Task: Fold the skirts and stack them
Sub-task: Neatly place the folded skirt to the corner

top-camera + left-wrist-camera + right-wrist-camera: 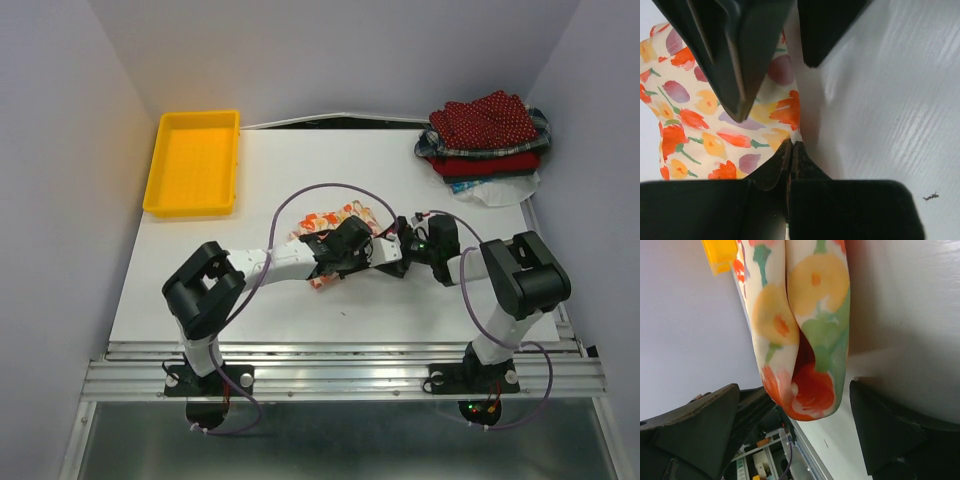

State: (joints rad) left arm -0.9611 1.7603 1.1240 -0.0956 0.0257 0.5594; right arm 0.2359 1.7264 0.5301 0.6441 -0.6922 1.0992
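Note:
The cream skirt (pixel 335 220) with orange-red blobs lies folded in the middle of the table. My left gripper (pixel 345 248) is shut on its edge; the left wrist view shows the jaws (pixel 791 145) pinched on the cloth (pixel 705 120). My right gripper (pixel 405 242) is open beside it, and a rolled fold of the skirt (pixel 805 340) hangs between its spread fingers (pixel 695 430) without being clamped. At the back right, the dark red dotted skirt (pixel 490 118) tops a stack with the plaid skirt (pixel 432 145) and the plain red skirt (pixel 485 165).
A yellow tray (pixel 193 162) stands at the back left of the white table (pixel 250 310). A white cloth (pixel 505 190) sticks out under the stack. Grey walls close in on the left, back and right. The metal rail (pixel 340 375) runs along the near edge.

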